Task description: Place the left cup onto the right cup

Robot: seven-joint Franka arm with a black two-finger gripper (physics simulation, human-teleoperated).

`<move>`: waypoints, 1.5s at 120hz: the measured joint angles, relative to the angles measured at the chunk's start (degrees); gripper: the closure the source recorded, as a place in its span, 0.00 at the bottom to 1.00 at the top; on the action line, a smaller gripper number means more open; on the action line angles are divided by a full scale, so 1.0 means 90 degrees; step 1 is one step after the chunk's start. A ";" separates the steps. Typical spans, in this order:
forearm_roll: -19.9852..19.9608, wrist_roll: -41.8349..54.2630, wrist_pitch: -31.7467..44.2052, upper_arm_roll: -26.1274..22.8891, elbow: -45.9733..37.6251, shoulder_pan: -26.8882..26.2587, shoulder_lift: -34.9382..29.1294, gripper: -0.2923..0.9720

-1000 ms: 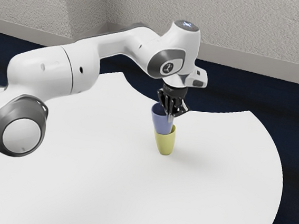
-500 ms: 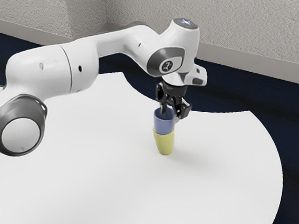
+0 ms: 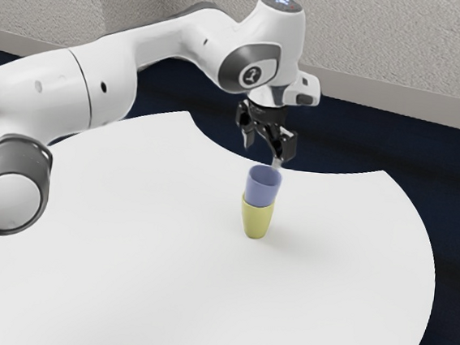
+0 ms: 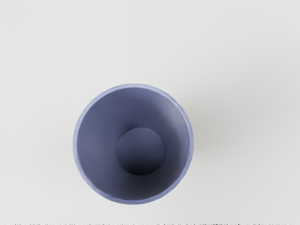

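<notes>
Closest to you in the exterior view, the white desk (image 3: 121, 292) runs across the front, and the arm's (image 3: 66, 100) thick white links come in from the exterior view's left. Further in, the yellow cup (image 3: 256, 221) stands upright on the desk. The blue cup (image 3: 261, 185) sits nested in its mouth, also upright, with its upper part showing above the yellow rim. Straight above that stack hangs the gripper (image 3: 267, 147). Its black fingers (image 3: 284, 149) are spread wide and hold nothing, with the lower tip just over the blue cup's rim.

From the wrist view you look straight down into the blue cup (image 4: 132, 143). Its round mouth is open and its darker bottom is plain to see, with pale desk (image 4: 243, 56) all around it.

Beyond the desk's far edge lie the dark blue floor (image 3: 395, 148) and then the grey textured wall (image 3: 390, 33).
</notes>
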 joint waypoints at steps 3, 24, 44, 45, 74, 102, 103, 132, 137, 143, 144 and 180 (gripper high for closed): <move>-0.0008 -0.0001 -0.0002 0.0006 -0.0040 -0.0001 -0.0048 0.28; -0.0061 -0.0007 -0.0005 0.0047 -0.0669 0.0005 -0.0583 0.25; -0.0278 -0.0003 0.0005 0.0220 -0.1351 0.0009 -0.1177 0.24; -0.0299 -0.0003 0.0007 0.0238 -0.1399 0.0009 -0.1219 0.24; -0.0882 0.0012 0.0038 0.0704 -0.2355 -0.0089 -0.2095 0.23; -0.1343 0.0027 0.0019 0.1027 -0.2896 -0.0127 -0.2610 0.23; -0.1357 0.0028 0.0018 0.1042 -0.2911 -0.0129 -0.2625 0.23; -0.1661 0.0095 -0.0048 0.1394 -0.3064 -0.0227 -0.2855 0.23; -0.1690 0.0109 -0.0062 0.1431 -0.3116 -0.0236 -0.2907 0.23; -0.1715 0.0128 -0.0086 0.1481 -0.3151 -0.0245 -0.2953 0.23; -0.1719 0.0131 -0.0090 0.1489 -0.3155 -0.0244 -0.2957 0.23; -0.1957 0.0320 -0.0302 0.1904 -0.3166 -0.0357 -0.3066 0.23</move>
